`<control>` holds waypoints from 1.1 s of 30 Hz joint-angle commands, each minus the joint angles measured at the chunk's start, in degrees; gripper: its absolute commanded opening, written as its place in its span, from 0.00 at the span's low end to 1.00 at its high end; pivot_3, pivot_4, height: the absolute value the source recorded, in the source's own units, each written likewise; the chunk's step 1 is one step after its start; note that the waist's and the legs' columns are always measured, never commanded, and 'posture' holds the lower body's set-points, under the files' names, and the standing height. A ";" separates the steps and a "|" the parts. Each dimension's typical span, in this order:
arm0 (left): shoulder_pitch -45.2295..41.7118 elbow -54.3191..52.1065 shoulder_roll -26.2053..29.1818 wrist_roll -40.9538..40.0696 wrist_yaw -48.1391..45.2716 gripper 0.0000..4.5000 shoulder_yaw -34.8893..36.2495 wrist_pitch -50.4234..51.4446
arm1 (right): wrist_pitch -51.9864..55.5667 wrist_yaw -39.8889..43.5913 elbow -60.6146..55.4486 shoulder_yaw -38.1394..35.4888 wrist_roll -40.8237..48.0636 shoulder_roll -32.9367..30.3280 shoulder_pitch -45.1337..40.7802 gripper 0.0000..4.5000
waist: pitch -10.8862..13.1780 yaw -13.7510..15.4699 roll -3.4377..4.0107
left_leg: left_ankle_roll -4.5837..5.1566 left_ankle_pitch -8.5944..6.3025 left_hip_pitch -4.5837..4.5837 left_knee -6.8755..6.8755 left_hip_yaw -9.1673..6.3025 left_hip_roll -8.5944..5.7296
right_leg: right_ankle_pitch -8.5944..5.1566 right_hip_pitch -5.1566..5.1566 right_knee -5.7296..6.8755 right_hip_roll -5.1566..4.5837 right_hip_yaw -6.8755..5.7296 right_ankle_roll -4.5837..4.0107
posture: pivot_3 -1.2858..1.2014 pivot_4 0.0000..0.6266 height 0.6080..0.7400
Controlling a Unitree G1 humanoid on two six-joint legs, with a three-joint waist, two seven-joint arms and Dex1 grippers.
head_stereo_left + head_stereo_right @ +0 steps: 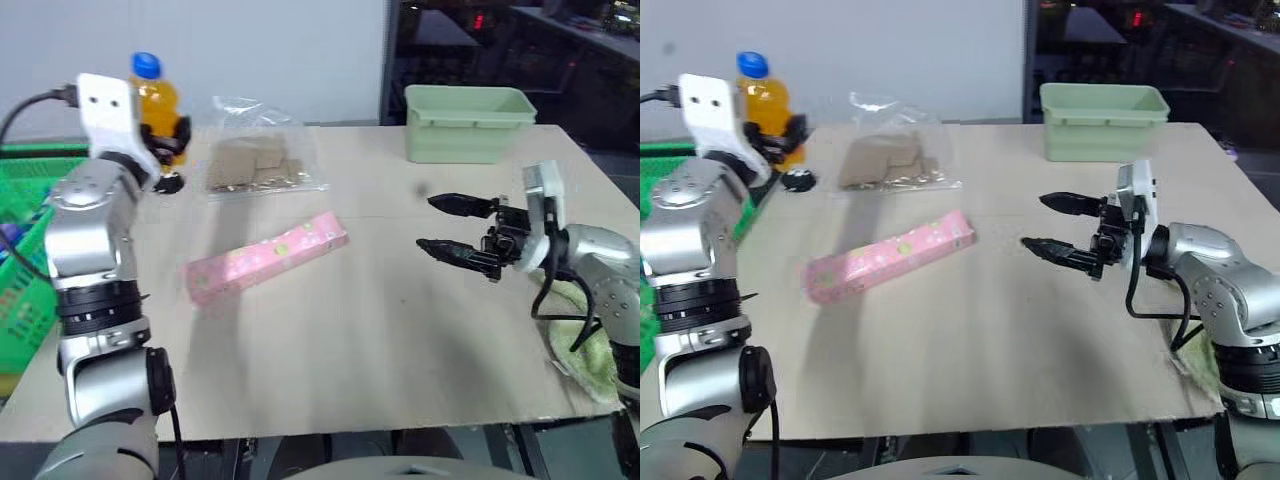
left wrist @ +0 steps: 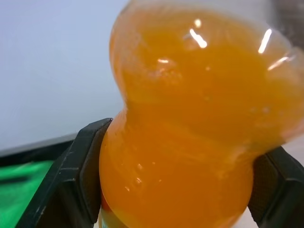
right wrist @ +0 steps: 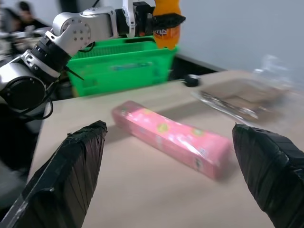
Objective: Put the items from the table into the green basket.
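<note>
My left gripper (image 1: 168, 135) is clamped on the small orange soda bottle (image 1: 157, 95), blue cap up, bottle upright & lifted off the table (image 1: 400, 340); the wrist cam shows one black finger (image 2: 78, 175) pressed to each side of the bottle's narrow waist. Taking the long pink box (image 1: 265, 257) as landmark: it lies flat near the table's middle, slanted, one end nearer me & to my left, other end farther & to my right. The held bottle is well apart from the box, beyond it & to my left, up near the table's far-left corner. The green basket (image 1: 25, 260), w/ slotted sides, sits off the table's left edge, left of the box; from the right wrist cam the bottle (image 3: 166, 21) shows against the basket's rim (image 3: 123, 64), but I can't tell if it's truly above the opening. A clear bag of brown cardboard pcs (image 1: 258, 160) lies beyond the box, near it but not touching. A small black disc (image 1: 168, 183) sits on the table just below the bottle, left of the bag. A pale sage tub (image 1: 468, 122) stands far beyond & to the right of the box, at the far edge. My right gripper (image 1: 452, 228) hovers right of the box, apart from it, pointing toward it, jaws spread wide, holding nothing. The pale green towel (image 1: 585, 345) lies at the table's right edge, well right of the box, partly hidden under my right arm.
</note>
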 commanded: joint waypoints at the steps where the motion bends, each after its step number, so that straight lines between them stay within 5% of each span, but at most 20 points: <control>1: 0.72 -3.91 4.10 0.94 1.61 0.69 4.00 -0.91 | -1.07 2.03 0.91 0.18 -0.64 0.44 -2.61 1.00 | 0.06 1.70 -0.16 | 0.00 0.00 0.00 0.00 -0.02 0.00 | 0.00 0.00 0.00 0.00 -0.03 0.00 | 0.58 0.00 1.00; 10: 5.88 5.00 10.93 3.29 3.70 0.69 8.32 -5.19 | -0.30 3.78 0.79 1.65 -0.74 2.77 -5.44 1.00 | -0.01 6.25 -0.36 | -0.07 0.03 -0.05 0.00 -0.07 -0.05 | 0.02 0.03 -0.05 -0.14 -0.24 -0.09 | 0.59 0.00 1.00; 33: -10.06 53.77 19.15 9.47 6.25 0.69 -2.88 -33.39 | 1.20 0.94 -3.54 -0.34 0.30 3.40 -3.20 1.00 | -0.17 5.43 -0.66 | -0.18 0.10 -0.04 -0.13 -0.03 0.00 | 0.08 0.01 -0.08 -0.12 -0.43 -0.15 | 0.55 0.00 1.00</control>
